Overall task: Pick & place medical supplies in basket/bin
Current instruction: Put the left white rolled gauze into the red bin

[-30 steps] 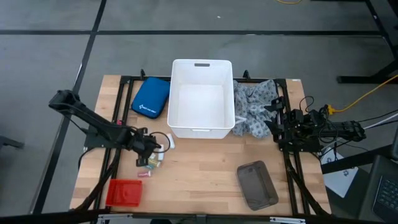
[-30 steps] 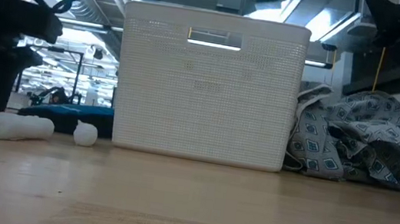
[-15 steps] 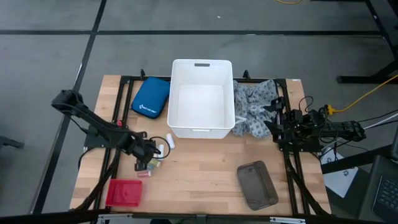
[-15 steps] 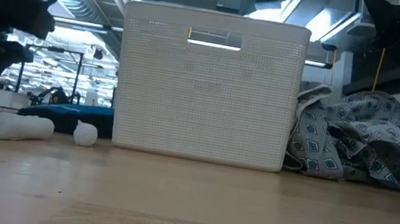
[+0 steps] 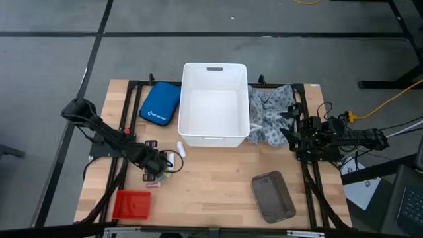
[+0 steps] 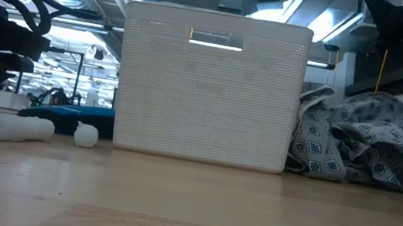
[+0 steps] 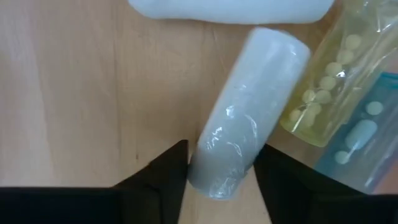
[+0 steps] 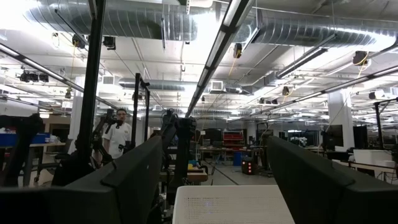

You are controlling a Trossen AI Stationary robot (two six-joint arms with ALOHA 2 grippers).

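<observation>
The white bin (image 5: pixel 215 67) stands at the table's far middle and fills the low view (image 6: pixel 210 91). The grey-and-white patterned cloth (image 5: pixel 271 116) lies bunched against its right wall (image 6: pixel 361 142). White rolls (image 6: pixel 20 127) and small packets (image 5: pixel 154 186) lie left of the bin's near corner. My left gripper (image 5: pixel 160 166) is low over them, open; in its wrist view one roll (image 7: pixel 249 112) lies with its end between the fingers (image 7: pixel 221 165), next to a yellow packet (image 7: pixel 336 81). My right gripper (image 5: pixel 294 135) waits open at the table's right side, beside the cloth. My left gripper comes from above, pointing down, with one finger (image 7: pixel 168 171) on each side of the roll's end (image 7: pixel 217 177). The roll lies flat on the table. Whether the fingers touch it, I cannot tell.
A blue zip pouch (image 5: pixel 160 104) lies left of the bin. A red tray (image 5: pixel 132 203) sits at the near left, and an open dark grey tray at the near right. A person (image 8: pixel 118 134) stands in the room beyond the table.
My left gripper has moved a little toward the table's near edge and come down over the rolls and packets. The rolls, the bin and the cloth have stayed where they were.
</observation>
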